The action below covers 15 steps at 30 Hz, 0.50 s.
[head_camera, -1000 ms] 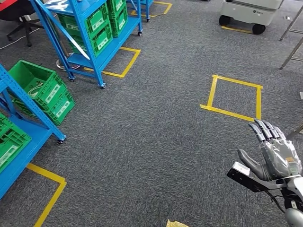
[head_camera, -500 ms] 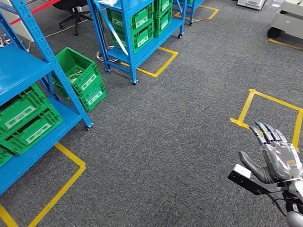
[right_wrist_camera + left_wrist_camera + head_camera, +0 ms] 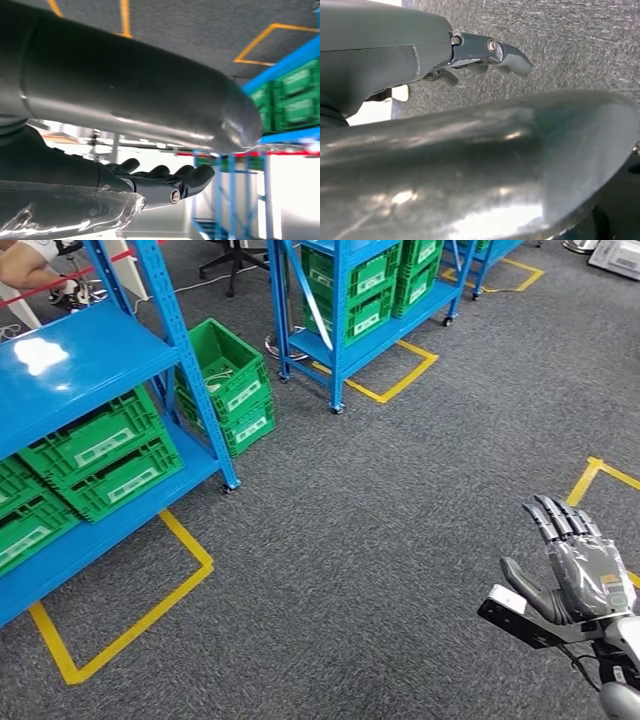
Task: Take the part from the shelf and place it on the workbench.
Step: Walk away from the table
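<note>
You've got open carpet (image 3: 362,540) ahead; the shelf (image 3: 83,370) with green crates (image 3: 106,455) stands left. Your right hand (image 3: 577,565) hovers empty, fingers (image 3: 558,515) spread. Left hand (image 3: 486,52): empty. Part's whereabouts unclear.

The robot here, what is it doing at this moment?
It handles nothing yet. Its right hand is raised in front of it, open, with nothing in it. The left hand holds nothing that can be seen. Ahead on the left stands a blue shelf with green crates on its lower level, and another green crate sits on the carpet beside it. The part is not picked, and I cannot tell which crate holds it.
</note>
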{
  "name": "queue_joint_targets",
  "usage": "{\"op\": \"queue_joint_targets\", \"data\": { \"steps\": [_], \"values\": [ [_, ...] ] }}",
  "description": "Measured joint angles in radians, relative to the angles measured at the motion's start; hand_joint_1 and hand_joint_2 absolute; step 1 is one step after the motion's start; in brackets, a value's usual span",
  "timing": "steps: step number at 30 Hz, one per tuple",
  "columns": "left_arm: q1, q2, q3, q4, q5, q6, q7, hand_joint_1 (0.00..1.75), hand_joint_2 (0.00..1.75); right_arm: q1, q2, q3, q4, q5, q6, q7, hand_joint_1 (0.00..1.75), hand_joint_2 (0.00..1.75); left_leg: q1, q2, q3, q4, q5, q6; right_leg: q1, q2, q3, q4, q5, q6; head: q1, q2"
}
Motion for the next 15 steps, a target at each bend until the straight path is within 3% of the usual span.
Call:
{"op": "queue_joint_targets", "data": {
  "steps": [1,3,5,7,8,9,10,12,14,15],
  "values": [
    [0.001,0.000,-0.001,0.000,0.000,0.000,0.000,0.00,0.00,-0.002,0.000,0.000,0.000,0.000,0.000,0.000,0.00,0.00,0.002,-0.013,0.000,-0.002,0.002,0.005,-0.001,-0.002,0.002,0.000,-0.004,0.005,0.001,0.000],
    [0.002,0.000,-0.002,0.000,0.001,0.001,0.001,0.00,0.00,-0.005,0.000,0.001,0.000,0.000,0.000,0.000,0.00,0.00,0.008,-0.036,0.003,-0.005,0.005,0.015,-0.005,0.043,-0.010,0.035,-0.030,0.016,0.004,0.000],
    [0.000,0.000,-0.004,0.001,0.001,0.002,0.001,0.00,0.00,-0.005,0.000,0.001,0.001,0.000,0.000,0.000,0.00,0.00,0.013,-0.060,0.004,-0.006,0.006,0.021,-0.008,0.106,-0.067,0.153,-0.087,0.023,0.009,0.000],
    [-0.002,0.000,-0.006,0.002,0.001,0.002,0.001,0.00,0.00,-0.003,0.000,0.004,0.004,0.000,0.001,0.000,0.00,0.00,0.013,-0.087,0.003,-0.005,0.006,0.023,-0.008,0.123,-0.135,0.276,-0.128,0.025,0.011,0.000],
    [-0.002,0.000,-0.007,0.002,0.001,0.002,0.001,0.00,0.00,-0.003,0.000,0.006,0.005,0.000,0.001,0.000,0.00,0.00,0.013,-0.102,0.003,-0.005,0.006,0.023,-0.009,0.124,-0.148,0.293,-0.122,0.024,0.011,0.000],
    [-0.002,0.000,-0.007,0.002,0.001,0.002,0.001,0.00,0.00,-0.003,0.000,0.008,0.006,0.000,0.002,0.000,0.00,0.00,0.013,-0.116,0.005,-0.005,0.007,0.023,-0.010,0.126,-0.140,0.266,-0.095,0.023,0.011,0.000],
    [-0.002,-0.001,-0.008,0.003,0.001,0.002,0.001,0.00,0.00,-0.003,0.000,0.009,0.006,0.000,0.002,0.000,0.00,0.00,0.014,-0.131,0.007,-0.005,0.007,0.022,-0.012,0.136,-0.113,0.202,-0.054,0.022,0.011,0.000],
    [-0.002,-0.001,-0.008,0.003,0.001,0.002,0.001,0.00,0.00,-0.004,0.000,0.009,0.007,0.000,0.002,0.000,0.00,0.00,0.015,-0.158,0.007,-0.002,0.008,0.016,-0.020,0.184,-0.050,0.067,0.002,0.022,0.011,0.000],
    [-0.003,0.000,-0.009,0.004,0.001,0.003,0.001,0.00,0.00,-0.004,0.000,0.010,0.008,0.000,0.002,0.000,0.00,0.00,0.016,-0.183,-0.003,-0.001,0.013,0.003,-0.023,0.212,-0.023,0.011,0.013,0.018,0.010,0.000],
    [-0.002,0.000,-0.009,0.005,0.001,0.003,0.001,0.00,0.00,-0.004,0.000,0.010,0.008,0.000,0.002,0.000,0.00,0.00,0.018,-0.195,-0.009,-0.001,0.017,-0.004,-0.021,0.203,-0.022,0.010,0.013,0.014,0.010,0.000]
  ]
}}
